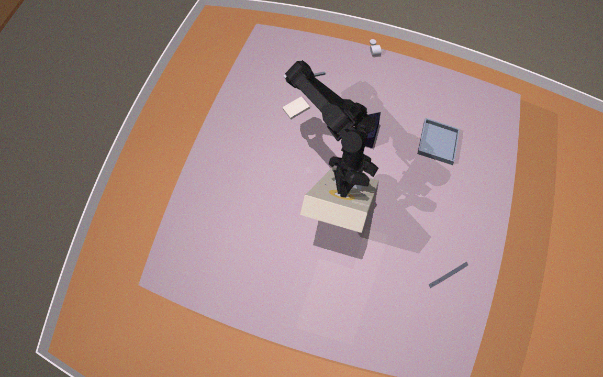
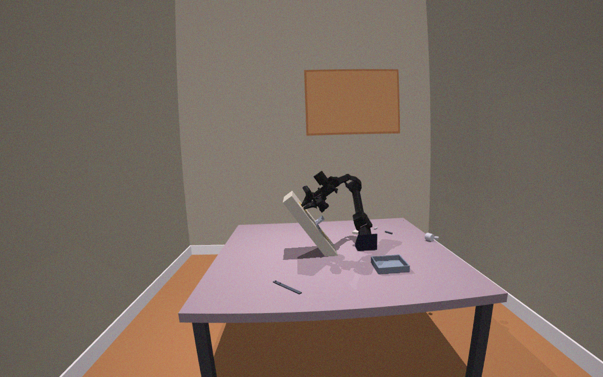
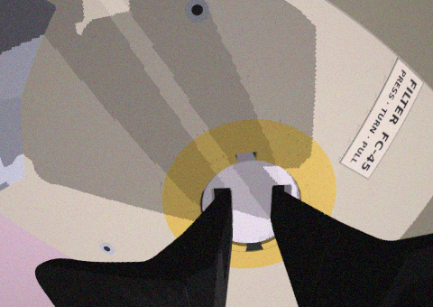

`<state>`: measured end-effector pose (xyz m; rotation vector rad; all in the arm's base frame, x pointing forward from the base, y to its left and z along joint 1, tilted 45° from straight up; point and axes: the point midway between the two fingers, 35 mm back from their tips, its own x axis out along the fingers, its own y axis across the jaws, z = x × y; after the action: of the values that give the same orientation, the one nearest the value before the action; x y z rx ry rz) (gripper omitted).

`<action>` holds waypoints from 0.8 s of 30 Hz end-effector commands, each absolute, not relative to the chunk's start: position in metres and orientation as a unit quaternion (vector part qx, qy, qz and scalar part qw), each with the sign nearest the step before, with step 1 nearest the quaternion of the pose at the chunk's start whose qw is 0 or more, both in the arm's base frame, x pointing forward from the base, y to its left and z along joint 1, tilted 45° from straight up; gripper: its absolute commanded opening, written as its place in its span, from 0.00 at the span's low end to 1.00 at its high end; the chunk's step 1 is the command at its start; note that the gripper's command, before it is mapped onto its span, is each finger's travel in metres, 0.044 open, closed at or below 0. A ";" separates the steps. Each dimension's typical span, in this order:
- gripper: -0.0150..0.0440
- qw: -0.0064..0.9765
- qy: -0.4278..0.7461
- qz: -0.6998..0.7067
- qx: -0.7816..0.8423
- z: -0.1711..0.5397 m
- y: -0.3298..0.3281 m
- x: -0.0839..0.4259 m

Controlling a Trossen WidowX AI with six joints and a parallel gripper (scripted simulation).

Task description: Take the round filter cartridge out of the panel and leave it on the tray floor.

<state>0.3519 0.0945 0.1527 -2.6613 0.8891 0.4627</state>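
The service panel (image 1: 333,213) (image 2: 310,228) (image 3: 345,99) leans on the table. The round white filter cartridge (image 3: 250,173) sits in it, inside a yellow ring (image 3: 324,185), with a notch in the ring above and below. My gripper (image 1: 343,195) (image 2: 303,206) (image 3: 249,197) is at the cartridge's face, one fingertip at each slot. The fingers are shut on the strip of the face between the slots; how deep the tips sit is hidden. The blue-grey tray (image 1: 436,159) (image 2: 392,270) stands on the table to the side of the panel, empty.
A blue-grey fitting (image 2: 319,220) (image 3: 11,113) sticks out of the panel below the cartridge. A long grey bar (image 1: 448,274) (image 2: 287,287), a white block (image 1: 296,107), a white cylinder (image 1: 376,50) (image 2: 429,237) and a short dark rod (image 2: 388,232) lie on the table.
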 end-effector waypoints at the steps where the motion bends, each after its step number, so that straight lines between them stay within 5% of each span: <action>1: 0.33 0.152 0.308 0.161 -0.925 0.153 0.095 0.353; 4: 0.25 0.152 0.308 0.161 -0.925 0.153 0.095 0.353; 24: 0.25 0.412 0.344 0.070 -0.841 0.149 0.091 0.358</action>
<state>0.3522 0.0941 0.1521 -2.2188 0.8692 0.2119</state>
